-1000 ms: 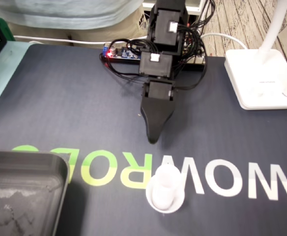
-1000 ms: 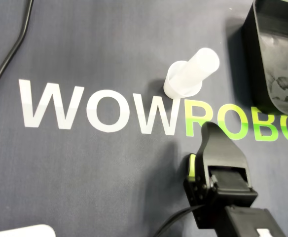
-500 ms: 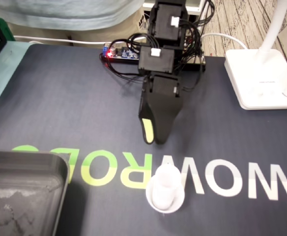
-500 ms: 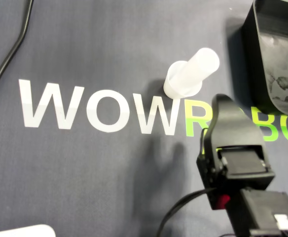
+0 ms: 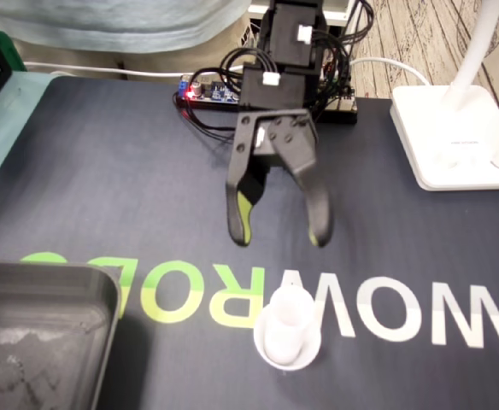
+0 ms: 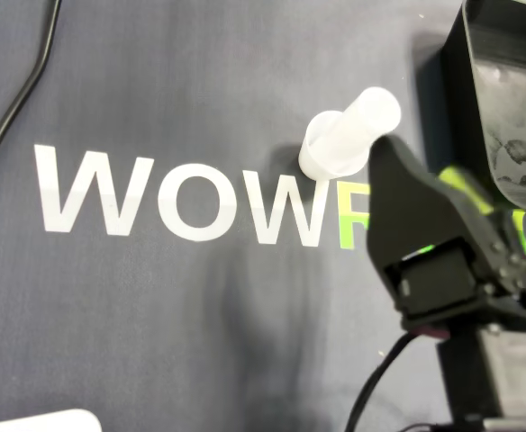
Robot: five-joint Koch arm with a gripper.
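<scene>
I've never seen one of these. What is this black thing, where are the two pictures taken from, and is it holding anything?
It is a small hobby robot arm; the two-fingered claw at its end is the gripper. One camera faces the arm from across the table, the other looks straight down. A dark mat with large printed letters covers the table. On it stands a small white plastic container, with a dark tray nearby and a white lamp base off to one side. The gripper is open and holds nothing; it hangs just short of the container.
</scene>
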